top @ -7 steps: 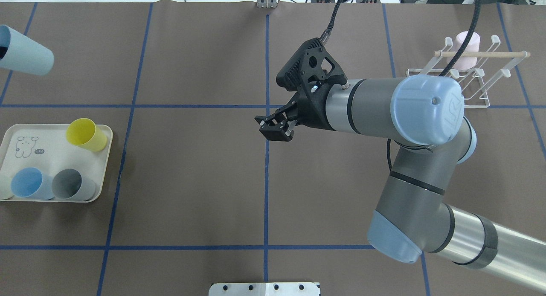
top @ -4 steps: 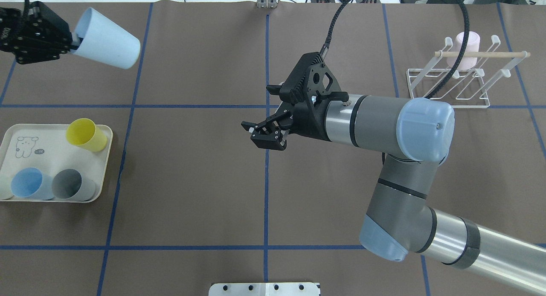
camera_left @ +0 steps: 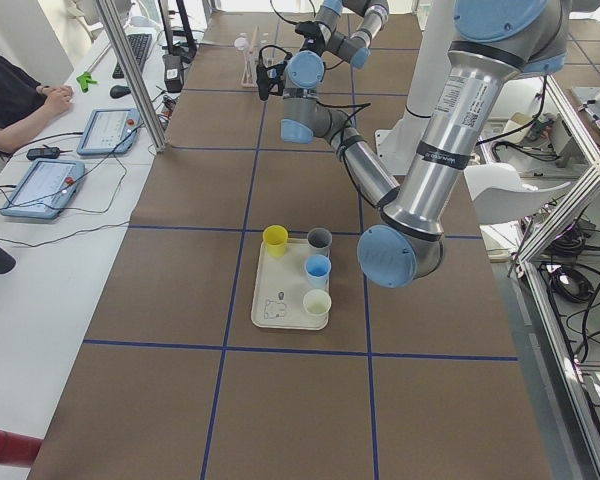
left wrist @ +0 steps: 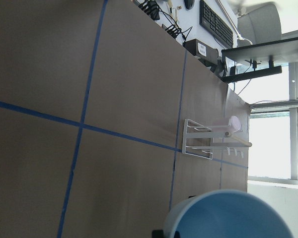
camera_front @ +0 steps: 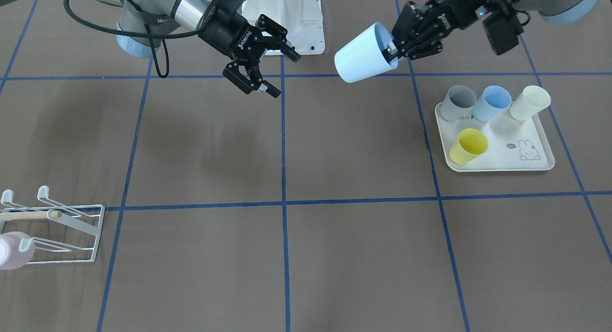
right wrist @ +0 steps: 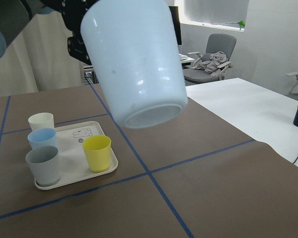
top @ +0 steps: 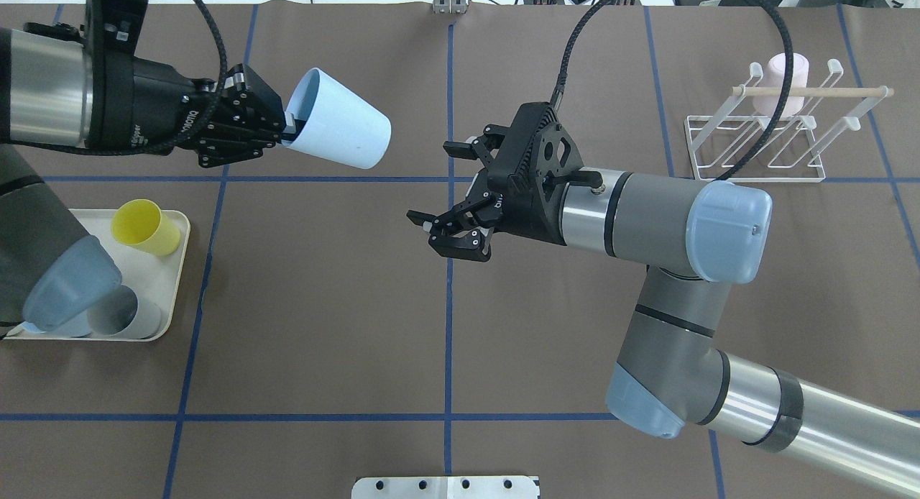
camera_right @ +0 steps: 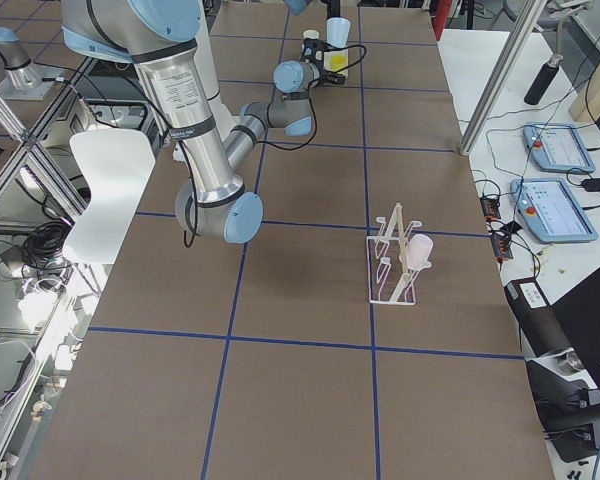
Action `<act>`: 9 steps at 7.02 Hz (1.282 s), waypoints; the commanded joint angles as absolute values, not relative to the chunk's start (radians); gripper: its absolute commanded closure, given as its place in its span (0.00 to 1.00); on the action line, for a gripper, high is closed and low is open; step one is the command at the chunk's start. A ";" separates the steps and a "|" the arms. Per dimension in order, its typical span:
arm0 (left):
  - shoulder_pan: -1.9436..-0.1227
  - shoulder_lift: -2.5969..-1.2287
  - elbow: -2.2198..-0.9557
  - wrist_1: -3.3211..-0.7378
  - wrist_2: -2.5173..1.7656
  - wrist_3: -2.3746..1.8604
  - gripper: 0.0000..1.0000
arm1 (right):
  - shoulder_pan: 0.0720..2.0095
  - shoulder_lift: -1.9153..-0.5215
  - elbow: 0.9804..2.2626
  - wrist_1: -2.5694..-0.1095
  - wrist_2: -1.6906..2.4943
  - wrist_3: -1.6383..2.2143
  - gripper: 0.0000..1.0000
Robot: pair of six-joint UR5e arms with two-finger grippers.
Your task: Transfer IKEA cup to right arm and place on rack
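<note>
The IKEA cup (top: 338,129) is pale blue and held tilted in the air, its base pointing toward the table's middle. My left gripper (top: 284,129) is shut on its rim, one finger inside the mouth; the front-facing view shows this grip (camera_front: 393,49) on the cup (camera_front: 361,59). My right gripper (top: 449,233) hangs open and empty a short way right of the cup, apart from it. Its wrist view shows the cup's base (right wrist: 134,59) close ahead. The white wire rack (top: 755,136) stands at the far right with a pink cup (top: 780,82) on it.
A cream tray (camera_front: 507,150) by the left arm holds yellow (camera_front: 468,145), grey (camera_front: 456,102), blue (camera_front: 492,102) and cream (camera_front: 528,101) cups. Blue tape lines cross the brown table cover. The left arm's elbow (top: 68,283) hangs over part of the tray.
The left arm has swung in from the left, carrying the cup toward the table's middle. The right gripper has edged left and turned a little, staying open.
</note>
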State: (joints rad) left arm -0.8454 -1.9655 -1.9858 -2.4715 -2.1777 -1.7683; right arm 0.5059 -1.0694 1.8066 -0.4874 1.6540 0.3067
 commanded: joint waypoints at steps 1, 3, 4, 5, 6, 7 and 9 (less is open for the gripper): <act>-0.793 -1.986 -1.983 -2.471 -2.141 -1.772 1.00 | 0.502 -1.060 1.809 -0.485 1.654 0.299 0.01; -0.779 -1.985 -1.976 -2.470 -2.138 -1.769 1.00 | 0.497 -1.057 1.813 -0.485 1.643 0.299 0.01; -0.760 -1.986 -1.974 -2.470 -2.105 -1.767 1.00 | 0.486 -1.058 1.816 -0.486 1.625 0.299 0.01; -0.740 -1.987 -1.973 -2.470 -2.077 -1.767 1.00 | 0.483 -1.058 1.819 -0.485 1.620 0.298 0.01; -0.735 -1.990 -1.971 -2.468 -2.075 -1.766 1.00 | 0.483 -1.057 1.819 -0.485 1.620 0.298 0.01; -0.723 -1.990 -1.964 -2.468 -2.063 -1.764 1.00 | 0.483 -1.057 1.821 -0.485 1.620 0.298 0.01; -0.713 -1.988 -1.956 -2.468 -2.060 -1.761 1.00 | 0.483 -1.058 1.821 -0.468 1.618 0.293 0.01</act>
State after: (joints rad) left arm -0.7214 -1.9891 -1.9600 -2.4683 -2.0638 -1.7623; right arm 0.4833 -1.0573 1.8205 -0.4760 1.6190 0.2958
